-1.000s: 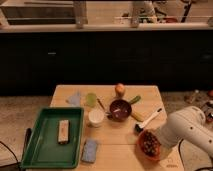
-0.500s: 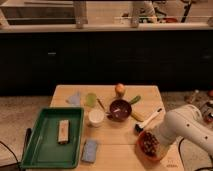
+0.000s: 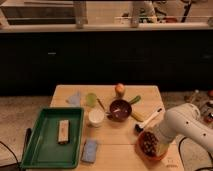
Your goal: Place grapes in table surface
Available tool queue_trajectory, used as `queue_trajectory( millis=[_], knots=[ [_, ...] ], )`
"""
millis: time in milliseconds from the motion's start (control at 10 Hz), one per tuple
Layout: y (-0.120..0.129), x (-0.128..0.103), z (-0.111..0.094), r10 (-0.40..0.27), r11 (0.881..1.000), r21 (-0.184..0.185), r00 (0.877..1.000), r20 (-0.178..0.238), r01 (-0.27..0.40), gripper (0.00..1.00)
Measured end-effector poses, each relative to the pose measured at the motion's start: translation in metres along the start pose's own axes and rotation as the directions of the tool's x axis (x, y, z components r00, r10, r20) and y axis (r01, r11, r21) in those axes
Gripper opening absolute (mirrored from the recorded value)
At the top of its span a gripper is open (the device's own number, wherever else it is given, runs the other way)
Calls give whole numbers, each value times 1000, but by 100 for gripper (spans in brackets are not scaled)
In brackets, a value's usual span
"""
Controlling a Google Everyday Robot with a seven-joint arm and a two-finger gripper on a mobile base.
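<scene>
The grapes, a dark purple-brown bunch, lie in an orange bowl at the front right of the light tan wooden table surface. My white arm reaches in from the right and ends right over the bowl. The gripper is at the bowl's right side, just beside or on the grapes, and is mostly hidden by the arm.
A green tray holding a tan block sits front left, with a blue sponge beside it. A white cup, green cup, purple bowl, apple, blue cloth and white-handled brush stand mid-table.
My arm has shifted a little to the left and down, closer over the orange bowl with the grapes. Nothing else on the table has moved.
</scene>
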Motion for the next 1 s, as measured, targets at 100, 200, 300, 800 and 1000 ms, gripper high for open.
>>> queue_trajectory(
  millis=[100, 200, 300, 800, 1000],
  knots=[
    [-1, 1, 1, 1, 1000, 0, 1000, 3, -1, 73],
    [-2, 2, 1, 3, 1000, 0, 1000, 8, -3, 73],
    [-2, 3, 2, 7, 1000, -1, 1000, 12, -7, 73],
    [0, 7, 6, 19, 1000, -11, 999, 26, -19, 62],
    [-2, 7, 8, 17, 1000, -17, 999, 32, -17, 70]
  ],
)
